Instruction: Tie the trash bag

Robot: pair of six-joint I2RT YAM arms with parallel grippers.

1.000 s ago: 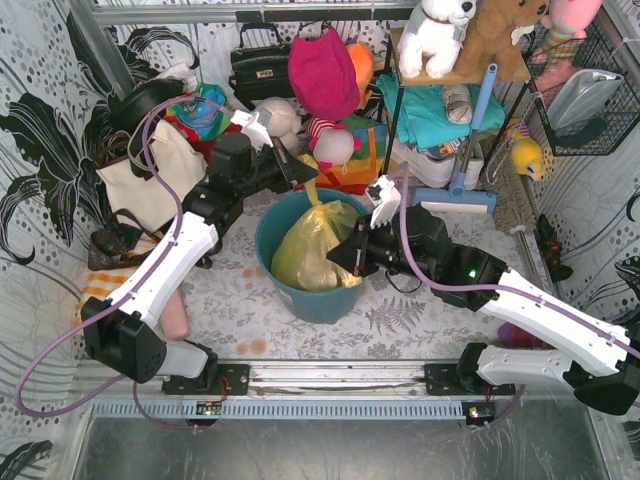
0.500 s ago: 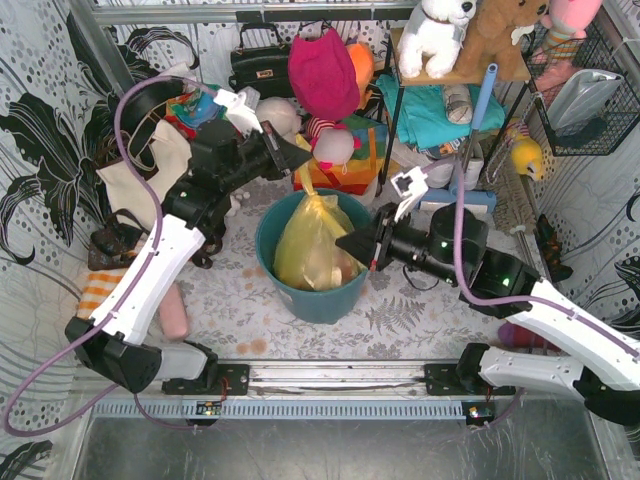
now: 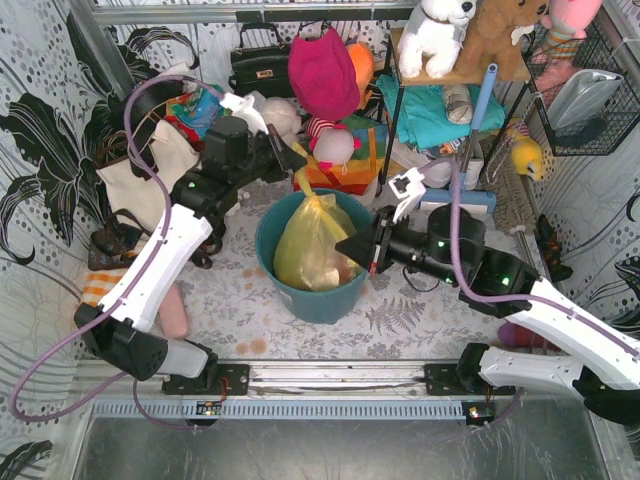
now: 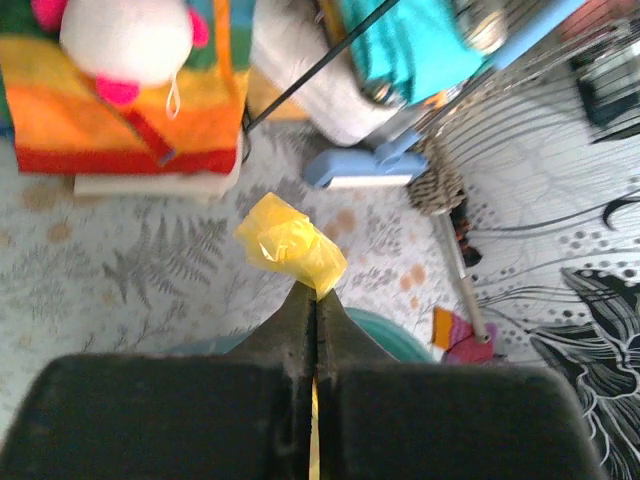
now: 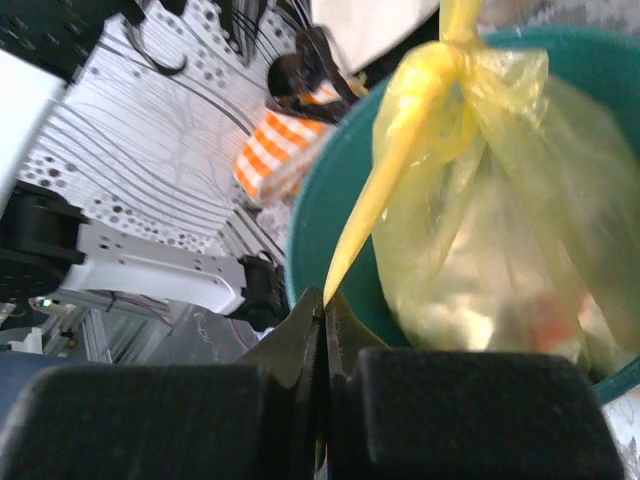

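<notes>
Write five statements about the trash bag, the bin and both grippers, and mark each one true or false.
1. The trash bag sits inside the teal bin. True.
2. The left gripper is open and holds nothing. False: it is shut on a yellow strand of the trash bag.
3. The right gripper is shut on another strand of the trash bag. True.
4. The bag's neck hangs loose with no knot. False: the right wrist view shows a knot cinching the neck.
5. The teal bin lies tipped on its side. False: it stands upright on the table.
</notes>
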